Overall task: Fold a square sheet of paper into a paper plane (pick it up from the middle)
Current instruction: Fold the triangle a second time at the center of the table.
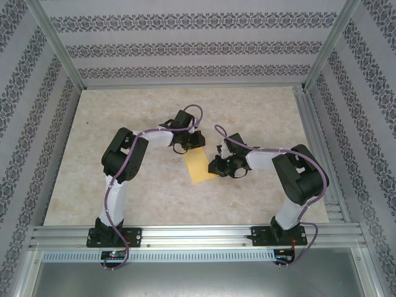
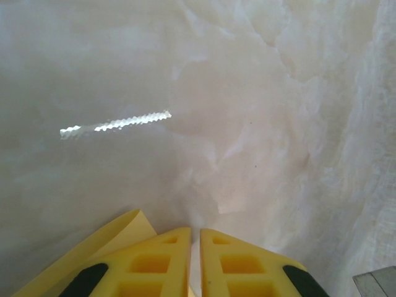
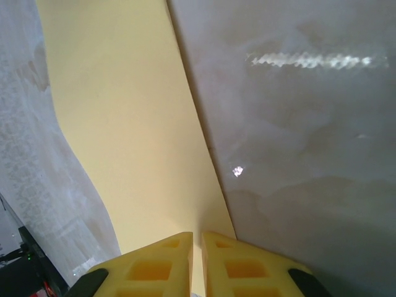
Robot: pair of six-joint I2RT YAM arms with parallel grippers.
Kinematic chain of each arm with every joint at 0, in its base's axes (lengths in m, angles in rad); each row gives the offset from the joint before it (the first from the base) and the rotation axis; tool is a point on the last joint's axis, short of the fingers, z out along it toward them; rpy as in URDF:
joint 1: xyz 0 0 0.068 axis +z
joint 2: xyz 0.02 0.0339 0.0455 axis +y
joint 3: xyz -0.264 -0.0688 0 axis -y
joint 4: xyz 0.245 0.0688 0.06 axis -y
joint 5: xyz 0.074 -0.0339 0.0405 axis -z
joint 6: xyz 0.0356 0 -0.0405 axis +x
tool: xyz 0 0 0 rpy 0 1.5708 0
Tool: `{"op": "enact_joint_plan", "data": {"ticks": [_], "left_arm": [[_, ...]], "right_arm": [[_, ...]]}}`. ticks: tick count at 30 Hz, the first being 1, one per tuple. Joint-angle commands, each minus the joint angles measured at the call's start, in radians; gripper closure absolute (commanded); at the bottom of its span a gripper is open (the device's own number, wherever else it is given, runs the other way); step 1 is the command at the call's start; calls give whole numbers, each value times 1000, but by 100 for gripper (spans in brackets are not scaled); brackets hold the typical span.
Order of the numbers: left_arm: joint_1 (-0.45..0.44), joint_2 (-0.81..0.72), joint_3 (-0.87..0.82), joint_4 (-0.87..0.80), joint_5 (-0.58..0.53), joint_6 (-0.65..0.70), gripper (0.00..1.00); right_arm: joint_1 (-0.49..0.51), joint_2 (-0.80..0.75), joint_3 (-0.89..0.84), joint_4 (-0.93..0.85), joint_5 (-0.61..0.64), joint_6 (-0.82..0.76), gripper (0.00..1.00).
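The square sheet of paper (image 1: 199, 167) is plain yellow and lies mid-table between both grippers, looking like a short rectangle from above. My left gripper (image 1: 187, 147) sits at its far end. In the left wrist view the yellow fingers (image 2: 164, 260) stand a thin slit apart around the gripper's middle (image 2: 195, 230), and a curled flap of the sheet (image 2: 105, 244) rises beside the left finger. My right gripper (image 1: 216, 166) is at the sheet's near right edge. Seen from the right wrist, the sheet (image 3: 130, 124) bows upward and runs into the narrow gap of that gripper (image 3: 197, 234).
The pale marbled tabletop (image 1: 124, 185) stretches around the sheet. An aluminium rail (image 1: 198, 235) carries both arm bases along the near edge, and another rail (image 1: 312, 124) runs down the right side. Patterned walls (image 1: 185, 43) enclose the back and sides.
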Motion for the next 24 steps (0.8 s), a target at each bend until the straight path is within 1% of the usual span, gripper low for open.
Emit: {"op": "enact_joint_plan", "data": {"ticks": [1, 6, 12, 17, 20, 24], "left_arm": [[2, -31, 28, -34, 31, 29, 85], [-46, -97, -21, -30, 24, 24, 82], [-93, -129, -116, 34, 20, -25, 82], [-107, -105, -159, 62, 30, -55, 84], [-108, -80, -155, 65, 39, -62, 85], [-105, -61, -126, 25, -12, -46, 86]], "right_arm": [[24, 43, -21, -118, 85, 15, 87], [32, 61, 1, -150, 121, 4, 87], [37, 71, 6, -155, 132, 3, 88], [40, 73, 7, -154, 134, 4, 88], [41, 76, 8, -154, 134, 4, 89], [44, 83, 5, -164, 146, 1, 89]]}}
